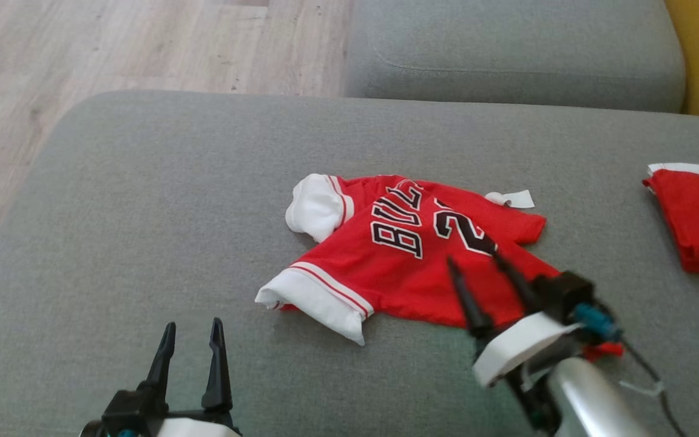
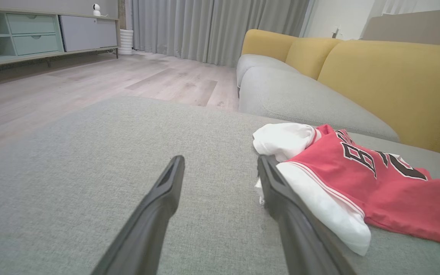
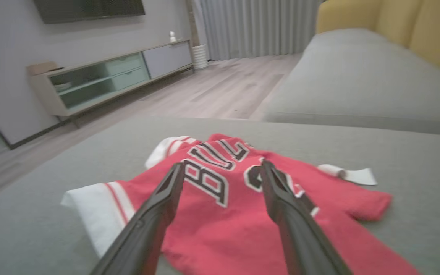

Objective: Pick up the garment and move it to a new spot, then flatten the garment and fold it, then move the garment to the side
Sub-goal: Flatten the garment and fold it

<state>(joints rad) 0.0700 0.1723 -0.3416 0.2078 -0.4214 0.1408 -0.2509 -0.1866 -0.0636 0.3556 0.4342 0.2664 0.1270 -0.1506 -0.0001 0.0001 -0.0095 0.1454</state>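
The garment (image 1: 407, 255) is a small red jersey with white sleeves and black lettering, lying spread on the grey sofa cushion (image 1: 143, 243). My right gripper (image 1: 474, 261) hovers over its right part, open, with nothing between its fingers. In the right wrist view the open right gripper (image 3: 222, 168) points across the garment (image 3: 220, 214). My left gripper (image 1: 192, 328) stands open near the front edge, left of the jersey and apart from it. In the left wrist view the left gripper (image 2: 220, 160) is open, and the garment's (image 2: 357, 179) white sleeve lies just beside the right finger.
A second red and white cloth (image 1: 698, 215) lies at the cushion's right edge. Another grey seat cushion (image 1: 507, 48) sits behind, with yellow backrests (image 2: 392, 80). Wooden floor (image 1: 113, 54) lies to the left, with a low cabinet (image 2: 33, 34) beyond it.
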